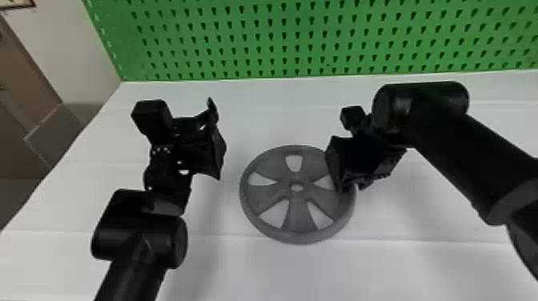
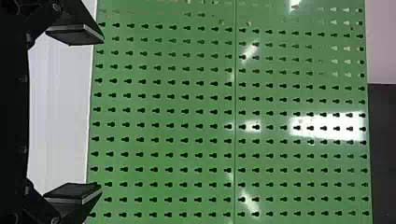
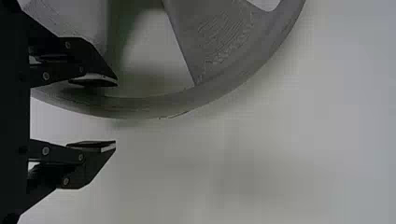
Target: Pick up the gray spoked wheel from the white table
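Note:
In the head view the gray spoked wheel lies flat on the white table. My right gripper is at the wheel's right side, over its rim. The right wrist view has part of the wheel with its rim in the space between the fingers of my right gripper, which are apart; one finger overlaps a spoke opening, the other is outside the rim. Left of the wheel, my left gripper is held apart from it. In the left wrist view, my left gripper stands open with nothing between its fingers.
A green pegboard stands along the table's back edge, and fills much of the left wrist view too. White tabletop surrounds the wheel. A pale wall rises beyond the table at the far left.

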You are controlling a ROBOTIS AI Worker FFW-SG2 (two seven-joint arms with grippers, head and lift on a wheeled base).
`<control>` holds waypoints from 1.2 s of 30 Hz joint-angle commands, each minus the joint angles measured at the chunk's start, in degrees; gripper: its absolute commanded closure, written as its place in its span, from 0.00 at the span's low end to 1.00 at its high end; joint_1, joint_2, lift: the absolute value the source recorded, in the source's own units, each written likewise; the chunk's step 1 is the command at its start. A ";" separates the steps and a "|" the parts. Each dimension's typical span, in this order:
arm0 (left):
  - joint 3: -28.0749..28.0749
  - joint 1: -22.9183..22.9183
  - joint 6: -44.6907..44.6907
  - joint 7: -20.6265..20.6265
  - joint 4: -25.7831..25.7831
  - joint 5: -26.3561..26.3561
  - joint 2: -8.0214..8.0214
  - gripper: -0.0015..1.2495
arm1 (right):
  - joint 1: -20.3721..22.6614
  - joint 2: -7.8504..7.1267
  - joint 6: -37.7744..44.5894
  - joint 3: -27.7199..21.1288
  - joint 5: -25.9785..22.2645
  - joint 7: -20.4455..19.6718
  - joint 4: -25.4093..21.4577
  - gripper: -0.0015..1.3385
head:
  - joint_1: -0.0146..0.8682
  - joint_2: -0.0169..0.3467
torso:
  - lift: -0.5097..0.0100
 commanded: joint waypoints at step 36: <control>0.49 0.77 0.00 0.14 0.17 0.24 0.06 0.13 | 0.03 0.04 9.85 -8.80 9.95 1.15 -9.39 0.90 | 0.90 0.47 | 0.82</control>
